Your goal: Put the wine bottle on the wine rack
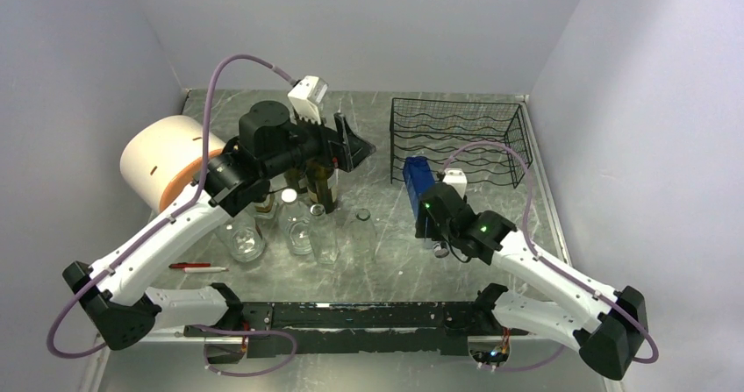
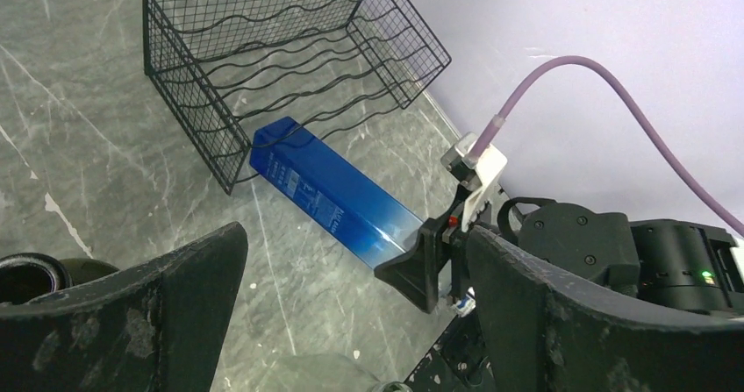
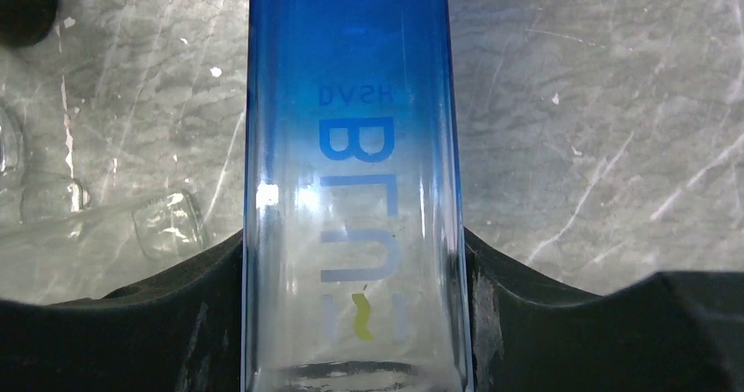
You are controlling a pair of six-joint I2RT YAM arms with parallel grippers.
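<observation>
The wine rack stands at the far right of the grey marbled table, close to the right wall, and its wavy wire tiers carry nothing. The wine bottle, a square-sided blue one that fades to clear glass at one end, is not on the rack. It is up off the table just in front of the rack's near left corner, tilted, with its blue end towards the rack. Whether that end touches the wire cannot be told. The right gripper is clamped on the clear end, and the right wrist view shows the bottle filling the gap between the two black fingers, one pressed against each side. From the left wrist camera the bottle runs slantwise from the rack down to the right gripper. The left gripper hangs above the far middle of the table with its fingers spread wide and nothing between them. Below it, left of centre, stands a dark bottle among several clear glass bottles. A white roll lies at the far left, and a pen lies near the left arm.
</observation>
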